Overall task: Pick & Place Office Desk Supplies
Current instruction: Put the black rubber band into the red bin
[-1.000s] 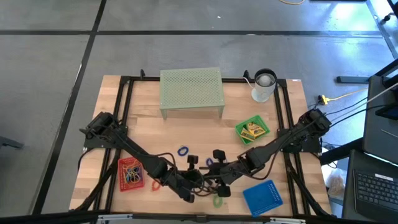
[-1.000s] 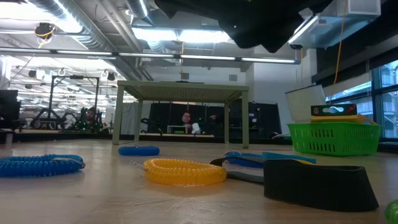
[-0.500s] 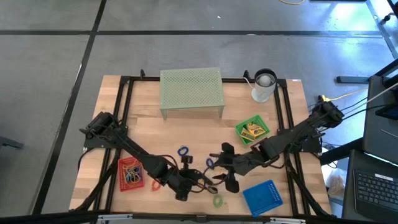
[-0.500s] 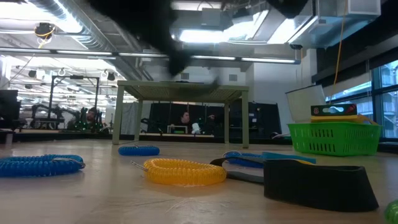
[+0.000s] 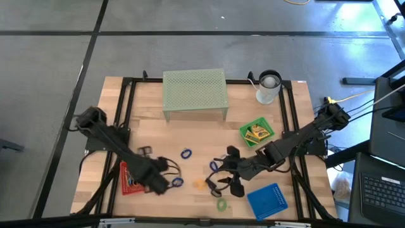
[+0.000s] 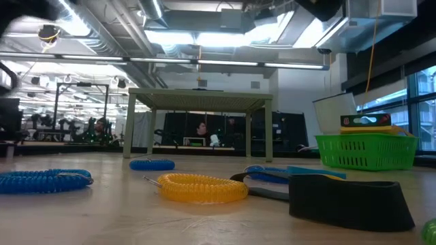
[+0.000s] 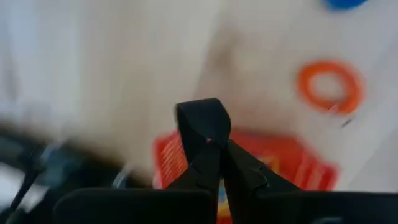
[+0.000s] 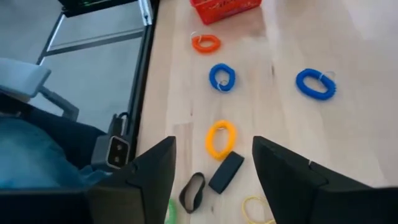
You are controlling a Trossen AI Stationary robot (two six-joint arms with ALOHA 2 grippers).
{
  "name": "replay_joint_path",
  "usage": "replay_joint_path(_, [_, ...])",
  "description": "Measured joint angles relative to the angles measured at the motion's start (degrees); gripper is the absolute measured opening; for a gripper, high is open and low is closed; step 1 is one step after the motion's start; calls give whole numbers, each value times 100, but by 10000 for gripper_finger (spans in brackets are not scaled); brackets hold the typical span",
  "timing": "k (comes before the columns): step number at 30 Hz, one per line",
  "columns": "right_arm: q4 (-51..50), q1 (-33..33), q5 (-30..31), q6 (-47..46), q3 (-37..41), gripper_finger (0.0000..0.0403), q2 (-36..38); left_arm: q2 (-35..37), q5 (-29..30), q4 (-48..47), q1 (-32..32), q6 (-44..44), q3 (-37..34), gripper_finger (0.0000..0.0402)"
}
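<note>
My left gripper (image 5: pixel 148 181) hangs over the right side of the red tray (image 5: pixel 128 177), pointing down and shut on a small black band (image 7: pixel 200 121). My right gripper (image 8: pixel 214 168) stands open above the near middle of the table. Nothing is between its fingers. Loose on the wood below it lie a yellow ring (image 8: pixel 221 138), two dark bands (image 8: pixel 193 191). Farther off lie two blue rings (image 8: pixel 222 76) (image 8: pixel 316 84) and an orange ring (image 8: pixel 206 43). A green ring (image 5: pixel 221 204) lies near the front edge. My left gripper pinches the black band by its lower end (image 7: pixel 208 144) between the two fingertips. Most of the band sticks out past the tips. The fingers come from above, pointing down. The band hangs clear above the red tray (image 7: pixel 280 168).
A pale green mesh riser (image 5: pixel 194 93) and a white cup (image 5: pixel 268 87) stand at the far edge. A green tray (image 5: pixel 256 132) with yellow things sits right of centre. A blue tray (image 5: pixel 266 201) lies at the near right. Bare wood lies between the riser and the rings.
My left gripper has swung from the near middle toward the table's left, to the red tray. It has sunk a little, tipped to point down, and stayed shut. My right gripper has opened, lifted, and drawn back a little toward the right, then kept still.
</note>
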State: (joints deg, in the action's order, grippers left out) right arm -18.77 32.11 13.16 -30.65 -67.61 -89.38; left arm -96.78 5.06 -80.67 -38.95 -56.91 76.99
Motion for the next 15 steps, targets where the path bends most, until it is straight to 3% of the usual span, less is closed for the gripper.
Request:
replay_joint_path(4, [-7, -1, 102, 0, 0, 210, 0, 403, -20, -913, -419, -932, 0, 8])
replay_joint_path(15, [-11, -1, 143, 2, 0, 210, 0, 949, -508, -930, -1599, -2144, -68, 8])
